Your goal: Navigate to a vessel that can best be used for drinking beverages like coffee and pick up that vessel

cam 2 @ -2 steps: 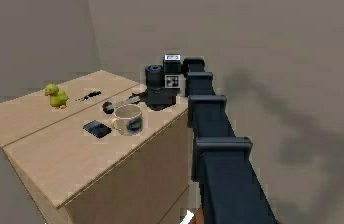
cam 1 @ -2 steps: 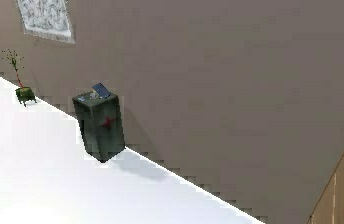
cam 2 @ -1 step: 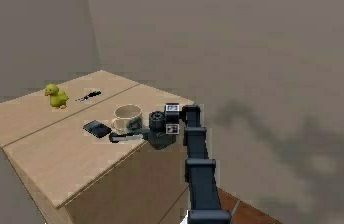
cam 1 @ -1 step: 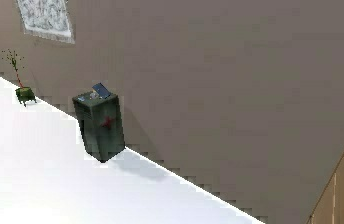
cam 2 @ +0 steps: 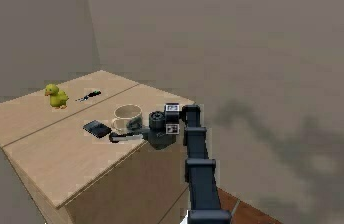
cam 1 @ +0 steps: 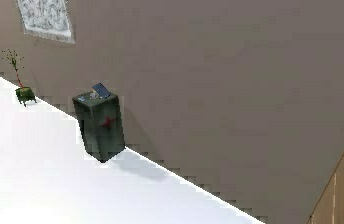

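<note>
- Risk, forward view: dark green boxy bin (cam 1: 100, 125) by the grey wall; a careless base turn could clip it
- Arm side view: white round mug (cam 2: 128, 116) on the pale wooden cabinet (cam 2: 60, 155), at the gripper (cam 2: 140, 132); I cannot tell whether it holds anything; a skewed lift might tip the mug onto the flat dark slab (cam 2: 96, 128) just past it

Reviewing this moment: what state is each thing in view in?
white cup: upright on the wooden counter, at the gripper; cannot tell whether held.
yellow toy: upright on the counter.
dark bin: upright on the floor by the wall.
potted plant: upright on the floor.
</note>
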{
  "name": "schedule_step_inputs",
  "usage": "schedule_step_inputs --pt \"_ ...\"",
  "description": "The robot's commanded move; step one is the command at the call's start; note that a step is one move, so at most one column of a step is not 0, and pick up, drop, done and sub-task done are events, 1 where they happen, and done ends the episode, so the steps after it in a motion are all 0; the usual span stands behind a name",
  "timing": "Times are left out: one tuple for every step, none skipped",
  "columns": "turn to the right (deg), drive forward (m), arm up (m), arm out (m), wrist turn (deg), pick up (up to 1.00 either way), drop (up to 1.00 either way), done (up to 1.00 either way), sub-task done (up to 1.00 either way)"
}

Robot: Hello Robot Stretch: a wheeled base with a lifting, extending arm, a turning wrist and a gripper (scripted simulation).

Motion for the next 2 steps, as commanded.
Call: schedule_step_inputs --pt "0.0 0.00 0.10 0.00 0.0 0.00 0.00 0.00 0.00" --pt "0.0 0.00 0.00 0.00 0.0 0.00 0.00 1.00 0.00"
